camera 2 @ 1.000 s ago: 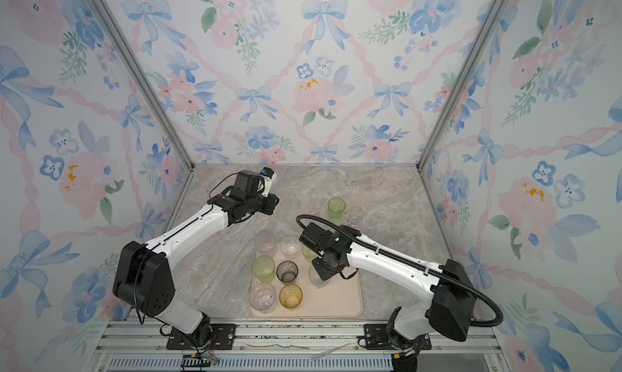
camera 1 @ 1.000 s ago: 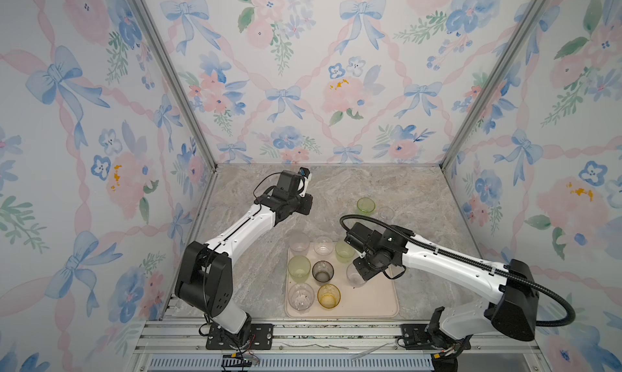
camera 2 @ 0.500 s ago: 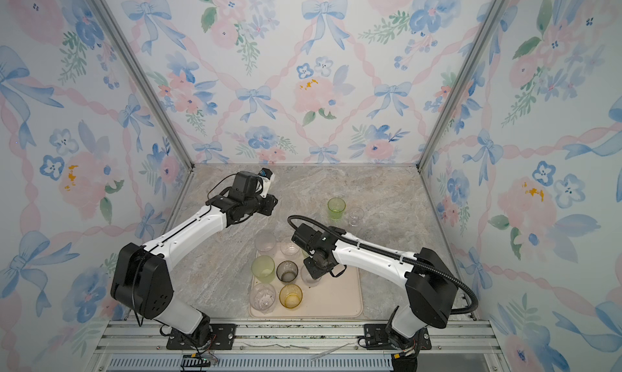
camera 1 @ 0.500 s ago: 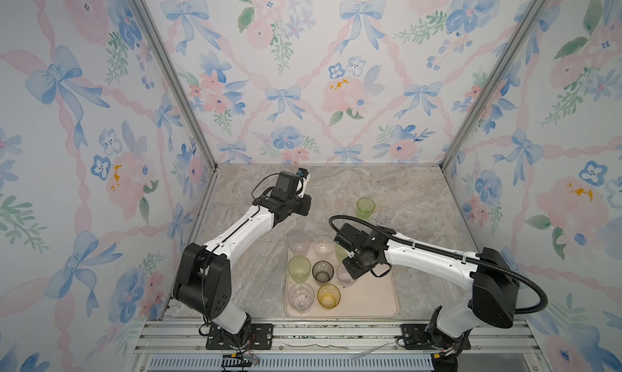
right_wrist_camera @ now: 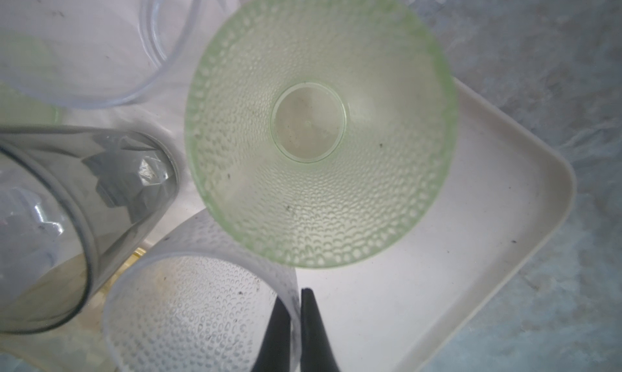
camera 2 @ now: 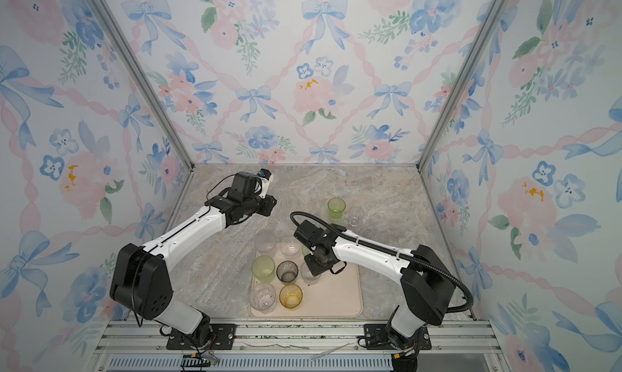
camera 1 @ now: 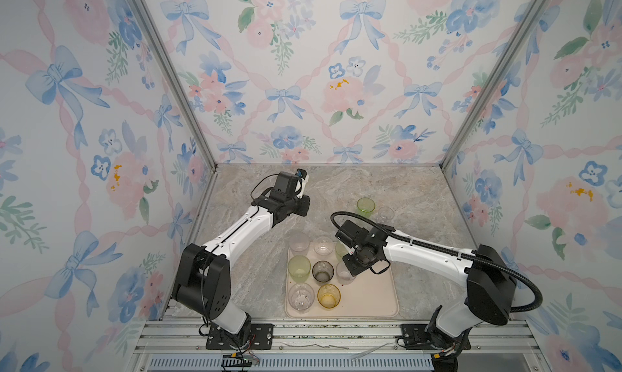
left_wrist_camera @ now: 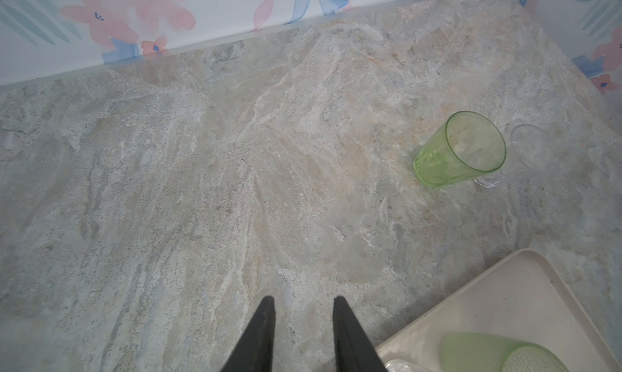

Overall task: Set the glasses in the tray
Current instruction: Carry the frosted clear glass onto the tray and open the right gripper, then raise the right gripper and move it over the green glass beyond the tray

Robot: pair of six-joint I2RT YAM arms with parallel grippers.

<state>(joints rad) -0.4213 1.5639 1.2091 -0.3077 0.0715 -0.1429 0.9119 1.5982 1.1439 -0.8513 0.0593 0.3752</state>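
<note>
The cream tray [camera 1: 373,296] [camera 2: 336,296] lies at the front of the stone table. Several glasses stand in its left half, among them a smoky grey one [camera 1: 323,271], an amber one [camera 1: 329,295] and a pale green one [camera 1: 299,267]. My right gripper [right_wrist_camera: 293,294] [camera 1: 348,272] is shut on the wall of a frosted clear glass [right_wrist_camera: 188,320] [camera 1: 345,276] in the tray, one finger inside and one outside, beside a dimpled pale green glass [right_wrist_camera: 319,124]. A green glass [camera 1: 366,207] [left_wrist_camera: 461,150] and a clear glass [camera 1: 385,214] stand on the table behind the tray. My left gripper [left_wrist_camera: 303,298] [camera 1: 303,206] hangs open over bare table.
Floral walls with metal corner posts [camera 1: 168,74] close in the left, back and right sides. The right arm's black cable [camera 1: 525,286] loops out over the front right. A metal rail [camera 1: 303,333] runs along the front edge.
My right gripper has carried the frosted glass a short way left across the tray, up beside the grey glass. The left arm has barely moved.
</note>
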